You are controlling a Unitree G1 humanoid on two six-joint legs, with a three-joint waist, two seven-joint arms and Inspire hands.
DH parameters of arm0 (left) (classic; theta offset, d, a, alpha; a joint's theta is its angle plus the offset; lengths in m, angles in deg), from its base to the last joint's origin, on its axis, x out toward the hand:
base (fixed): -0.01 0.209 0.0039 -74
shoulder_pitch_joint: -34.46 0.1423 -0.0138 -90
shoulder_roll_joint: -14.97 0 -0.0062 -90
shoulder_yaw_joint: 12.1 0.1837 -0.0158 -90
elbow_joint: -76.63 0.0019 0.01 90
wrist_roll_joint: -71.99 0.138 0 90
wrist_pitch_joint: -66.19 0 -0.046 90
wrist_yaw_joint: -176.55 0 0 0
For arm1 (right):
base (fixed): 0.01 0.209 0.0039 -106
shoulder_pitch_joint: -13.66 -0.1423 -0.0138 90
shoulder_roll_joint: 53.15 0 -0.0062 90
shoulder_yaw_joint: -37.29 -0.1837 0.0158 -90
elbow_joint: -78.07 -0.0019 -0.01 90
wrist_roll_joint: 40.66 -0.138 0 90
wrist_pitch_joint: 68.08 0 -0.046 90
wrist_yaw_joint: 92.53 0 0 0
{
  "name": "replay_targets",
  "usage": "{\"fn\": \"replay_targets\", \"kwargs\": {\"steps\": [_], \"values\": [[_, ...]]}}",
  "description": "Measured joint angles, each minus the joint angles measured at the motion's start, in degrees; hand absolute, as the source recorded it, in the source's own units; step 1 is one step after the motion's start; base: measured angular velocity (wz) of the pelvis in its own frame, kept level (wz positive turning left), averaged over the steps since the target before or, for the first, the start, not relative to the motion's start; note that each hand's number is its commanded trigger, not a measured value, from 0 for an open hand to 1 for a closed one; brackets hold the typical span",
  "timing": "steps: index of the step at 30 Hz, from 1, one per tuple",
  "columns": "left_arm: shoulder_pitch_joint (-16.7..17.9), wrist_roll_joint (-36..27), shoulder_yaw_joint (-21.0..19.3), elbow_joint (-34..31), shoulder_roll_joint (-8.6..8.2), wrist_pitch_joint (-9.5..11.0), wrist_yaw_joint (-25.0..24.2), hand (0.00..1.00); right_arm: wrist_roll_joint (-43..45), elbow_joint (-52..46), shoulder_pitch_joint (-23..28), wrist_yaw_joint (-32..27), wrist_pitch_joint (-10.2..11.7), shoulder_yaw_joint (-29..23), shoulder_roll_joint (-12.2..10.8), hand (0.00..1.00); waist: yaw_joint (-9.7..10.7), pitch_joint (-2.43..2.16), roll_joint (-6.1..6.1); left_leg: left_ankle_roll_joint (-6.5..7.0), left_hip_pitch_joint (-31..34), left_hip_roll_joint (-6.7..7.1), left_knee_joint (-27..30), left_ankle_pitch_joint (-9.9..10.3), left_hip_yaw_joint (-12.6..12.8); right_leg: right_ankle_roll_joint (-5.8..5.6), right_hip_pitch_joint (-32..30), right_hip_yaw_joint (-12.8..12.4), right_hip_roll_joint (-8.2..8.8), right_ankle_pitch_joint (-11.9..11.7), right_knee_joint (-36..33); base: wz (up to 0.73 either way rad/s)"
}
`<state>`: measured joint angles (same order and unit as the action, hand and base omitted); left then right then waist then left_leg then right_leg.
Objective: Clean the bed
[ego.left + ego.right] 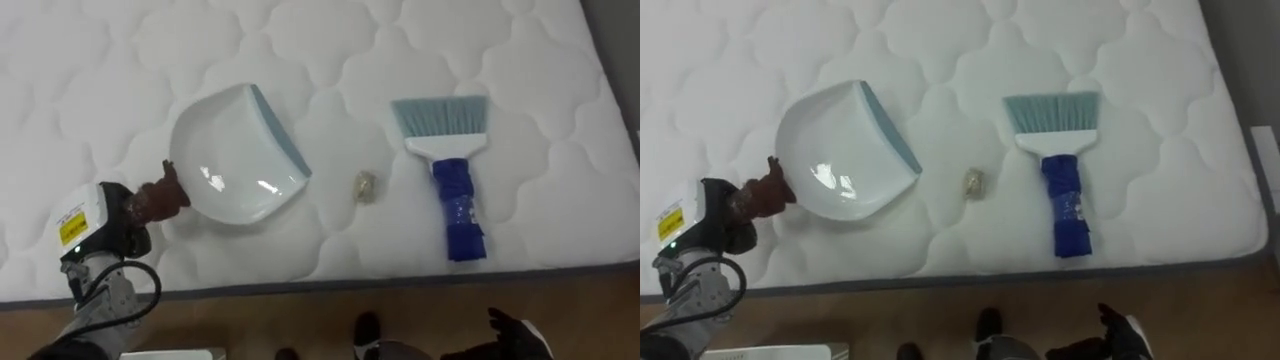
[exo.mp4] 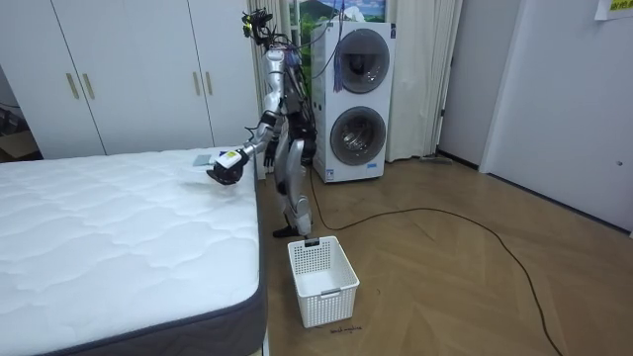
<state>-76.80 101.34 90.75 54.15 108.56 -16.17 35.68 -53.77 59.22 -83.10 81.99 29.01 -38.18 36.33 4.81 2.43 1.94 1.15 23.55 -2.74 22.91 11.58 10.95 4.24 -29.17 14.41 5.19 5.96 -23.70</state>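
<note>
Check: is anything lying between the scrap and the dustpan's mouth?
Nothing visible. Only bare mattress separates the scrap from the blue lip of the dustpan. The brush lies on the scrap's other side, toward the robot's right.

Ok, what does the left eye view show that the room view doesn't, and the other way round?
Left eye view: the brush with its blue handle, a small crumpled scrap between it and the dustpan, and the right hand low at the picture's edge. Room view: a white basket on the floor, stacked washing machines, wardrobe doors. Both: the mattress and the left hand near its edge.
</note>
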Motion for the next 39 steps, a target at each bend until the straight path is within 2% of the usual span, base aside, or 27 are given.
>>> {"fn": "replay_targets", "kwargs": {"steps": [3, 6, 9, 11, 14, 19, 24, 27, 29, 32, 36, 38, 39], "values": [[1.61, 0.01, 0.67, -1.78, 0.04, -0.02, -1.88, 1.00, -0.46, 0.11, -0.39, -1.01, 0.63, -0.43, 0.58, 0.00, 0.05, -0.07, -0.12, 0.01, -0.20, 0.36, -0.14, 0.00, 0.08, -0.03, 0.03, -0.37, -0.03, -0.01, -0.10, -0.01], [2.72, 0.02, 1.70, -2.39, 0.04, 0.05, -2.81, 1.00, -0.47, 0.10, -1.21, -2.70, 0.82, -3.05, 0.81, 0.00, 0.04, -0.14, -0.58, 0.01, -0.68, 0.45, -0.16, -0.01, 0.54, -0.26, 0.01, -1.43, -0.26, 0.13, -0.29, -0.07], [3.63, -0.71, 1.87, -2.54, 0.12, 0.32, -3.25, 1.00, -0.52, -0.12, -2.84, -4.74, 1.16, -6.31, 0.79, 0.00, 0.74, -0.12, -1.49, 0.03, -1.09, 0.52, -0.47, -0.01, 1.37, -0.45, -0.05, -2.30, -0.32, 0.27, -0.23, -0.11], [4.09, -1.27, 2.29, -2.54, 0.43, 0.61, -3.49, 1.00, -0.42, -0.48, -4.45, -7.69, 1.20, -9.17, 0.77, 0.00, 1.11, -0.40, -2.53, 0.05, -1.13, 0.54, -0.38, -0.01, 1.48, -0.49, -0.12, -2.70, -0.37, 0.20, -0.27, -0.06], [4.56, -1.50, 3.38, -2.56, 0.63, 1.52, -3.89, 1.00, -0.41, -1.17, -5.32, -12.31, 1.48, -10.58, 0.96, 0.00, 1.21, -0.57, -3.55, 0.07, -1.09, 0.42, -0.21, 0.00, 2.32, -0.57, -0.36, -3.28, -0.55, -0.31, -0.13, -0.11], [5.75, -3.82, 5.48, -3.43, 0.59, 1.55, -5.09, 1.00, 0.36, -6.61, -7.45, -21.91, 3.36, -11.95, 1.75, 0.00, 1.30, -0.54, -3.70, 0.46, -0.81, 0.54, -0.08, 0.17, 3.42, -0.66, -1.86, -4.14, 0.08, -0.57, -1.70, -0.15], [6.10, -4.19, 6.91, -3.84, 0.40, 1.36, -8.32, 1.00, 3.10, -10.89, -9.58, -31.95, 4.10, -12.51, 2.10, 0.00, 1.33, -0.47, -3.87, 0.55, -1.27, 1.19, -0.54, 0.14, 3.83, -0.95, -1.92, -5.00, 0.10, 0.02, -2.10, 0.02], [6.48, -4.17, 7.46, -4.27, 0.41, 1.14, -9.77, 1.00, 7.31, -14.52, -9.79, -37.75, 5.35, -12.51, 2.17, 0.00, 1.10, -0.49, -3.99, 0.55, -1.36, 1.01, -1.13, 0.16, 3.85, -0.87, -1.89, -4.99, -0.05, -0.04, -2.05, 0.00], [6.99, -4.16, 7.64, -5.18, 0.41, 1.12, -10.99, 1.00, 11.56, -16.23, -9.87, -41.01, 7.19, -12.34, 2.16, 0.00, 1.02, -0.49, -3.98, 0.53, -1.16, 0.41, -0.84, 0.16, 3.88, -0.67, -1.76, -4.83, -0.29, -0.18, -2.06, 0.00], [7.12, -4.10, 7.77, -5.90, 0.42, 1.05, -12.62, 1.00, 12.20, -18.52, -10.32, -43.78, 8.08, -11.21, 2.17, 0.00, 0.69, -0.48, -3.94, 0.54, -0.63, 0.24, -0.30, 0.19, 3.91, -0.64, -2.18, -4.88, -0.35, -0.19, -2.07, 0.00], [6.90, -3.58, 9.65, -5.71, 0.61, 0.86, -15.35, 1.00, 12.11, -18.66, -11.80, -44.04, 8.91, -9.94, 2.20, 0.00, 0.36, -0.37, -3.73, 0.59, 0.26, 0.18, 0.02, 0.23, 4.10, -0.62, -3.08, -4.87, -0.32, -0.42, -2.10, -0.01], [6.81, -3.44, 10.37, -5.71, 0.57, 1.00, -17.00, 1.00, 12.10, -18.67, -12.42, -44.04, 9.94, -8.67, 2.21, 0.00, -0.53, -0.21, -3.48, 0.63, 0.74, 0.10, 0.32, 0.26, 4.28, -0.59, -3.54, -4.84, -0.28, -0.48, -2.21, -0.02], [6.59, -3.43, 10.53, -5.71, 0.57, 1.08, -17.53, 1.00, 12.11, -18.66, -12.97, -44.04, 10.54, -7.94, 2.21, 0.00, -0.69, 0.03, -3.16, 0.65, 0.94, 0.08, 0.53, 0.26, 4.28, -0.59, -3.66, -4.79, -0.24, -0.47, -2.24, 0.00]]}}
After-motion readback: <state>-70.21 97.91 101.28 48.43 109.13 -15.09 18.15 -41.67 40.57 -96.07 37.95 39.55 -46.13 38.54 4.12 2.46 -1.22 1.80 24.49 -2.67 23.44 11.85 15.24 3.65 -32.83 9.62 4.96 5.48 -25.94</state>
